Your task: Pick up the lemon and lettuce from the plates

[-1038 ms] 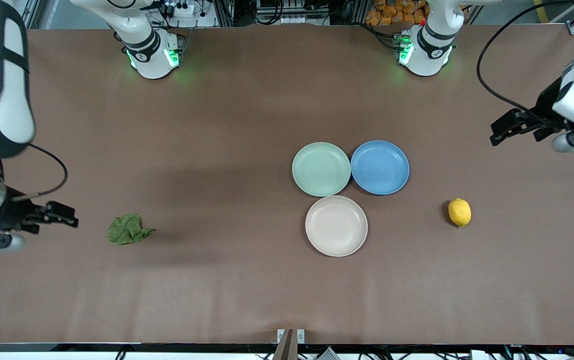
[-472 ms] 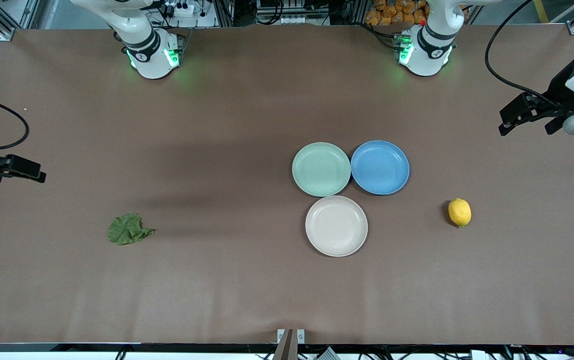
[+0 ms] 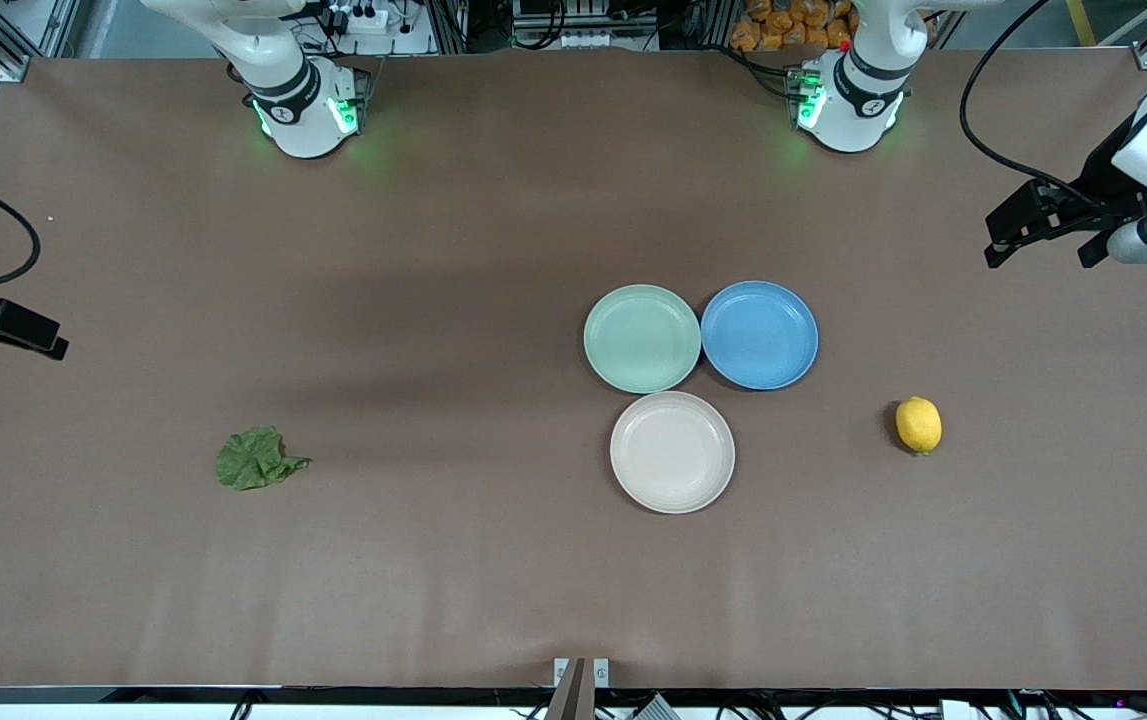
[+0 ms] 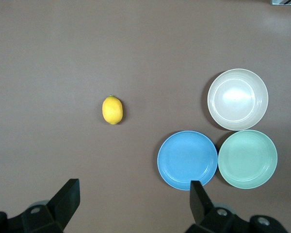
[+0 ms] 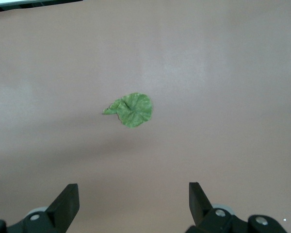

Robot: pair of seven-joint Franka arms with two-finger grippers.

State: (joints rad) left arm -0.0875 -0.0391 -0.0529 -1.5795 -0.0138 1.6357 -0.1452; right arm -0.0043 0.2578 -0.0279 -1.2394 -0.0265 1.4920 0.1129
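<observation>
The lemon (image 3: 918,424) lies on the bare table toward the left arm's end; it also shows in the left wrist view (image 4: 113,109). The lettuce (image 3: 258,459) lies on the table toward the right arm's end, and in the right wrist view (image 5: 131,109). The mint green plate (image 3: 642,338) and the beige-pink plate (image 3: 672,452) are both empty. My left gripper (image 3: 1040,250) is open and empty, high over the table's left-arm end (image 4: 134,194). My right gripper (image 3: 33,340) is open and empty, high over the right-arm end (image 5: 133,196).
A blue plate (image 3: 759,334), also empty, touches the mint green plate on its left-arm side. The beige-pink plate sits nearer to the front camera than both. The brown table (image 3: 453,250) lies open between the plates and the lettuce.
The right gripper has pulled away from the lettuce, up toward the table's end. The left gripper has lifted and shifted slightly. The lemon, lettuce and plates have not moved.
</observation>
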